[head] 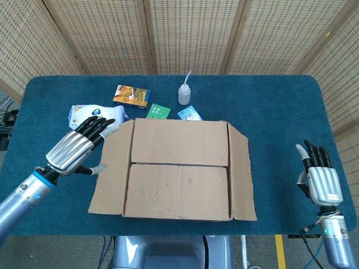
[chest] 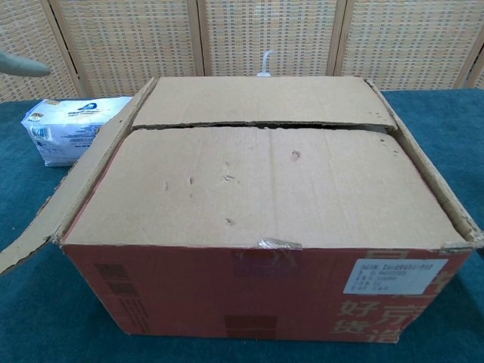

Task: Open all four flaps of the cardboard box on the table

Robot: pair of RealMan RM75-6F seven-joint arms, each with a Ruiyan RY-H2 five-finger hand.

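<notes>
Head view: box [head: 179, 168] sits mid-table, two long flaps closed, side flaps splayed. Left hand [head: 76, 148] hovers by left flap [head: 109, 168], fingers spread, empty. Right hand [head: 321, 179] idle, open. Advise lifting flaps at centre seam.

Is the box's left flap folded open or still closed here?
Open. The left flap is splayed outward past the box wall, while the two large flaps lie flat, closed.

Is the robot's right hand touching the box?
No, the right hand sits apart from the cardboard box, with bare table between them.
</notes>
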